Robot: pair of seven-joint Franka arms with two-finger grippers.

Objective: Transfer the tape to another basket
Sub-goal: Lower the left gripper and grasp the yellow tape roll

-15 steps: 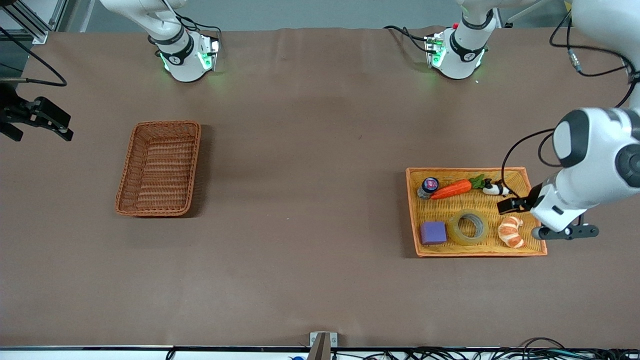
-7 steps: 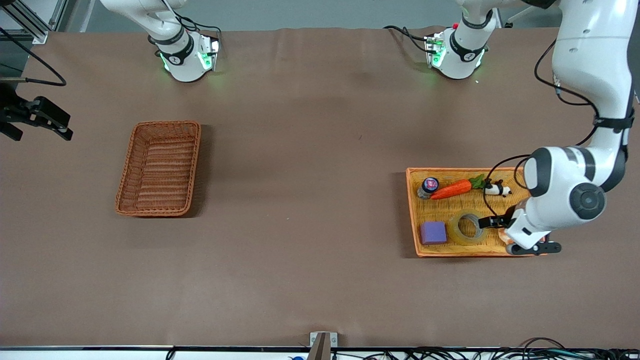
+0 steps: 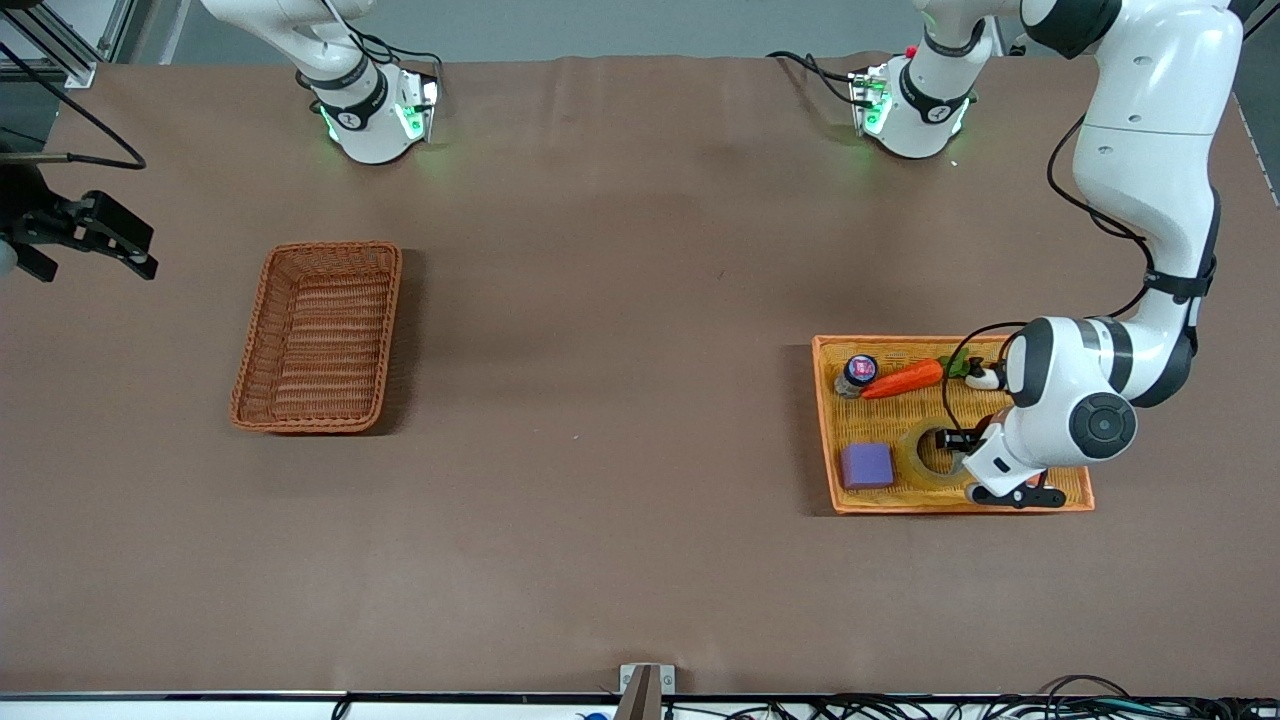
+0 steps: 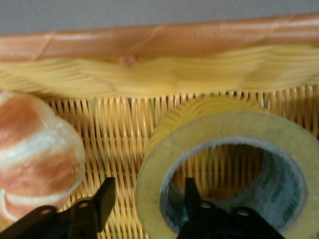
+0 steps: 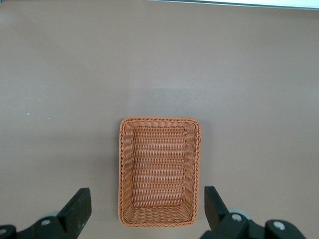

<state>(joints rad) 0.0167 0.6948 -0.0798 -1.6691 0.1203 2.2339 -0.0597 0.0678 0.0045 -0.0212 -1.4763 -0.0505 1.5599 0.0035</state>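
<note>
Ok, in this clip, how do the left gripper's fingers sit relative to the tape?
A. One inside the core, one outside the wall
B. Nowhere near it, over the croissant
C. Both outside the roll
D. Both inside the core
A: in the left wrist view the left gripper is open, one finger inside the core of the tape, the other outside its wall toward the croissant.

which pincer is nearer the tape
Left. The left pincer is at the tape in the tray, open, one finger inside the ring and one outside it. The right pincer waits, open, past the basket at the right arm's end of the table.
</note>
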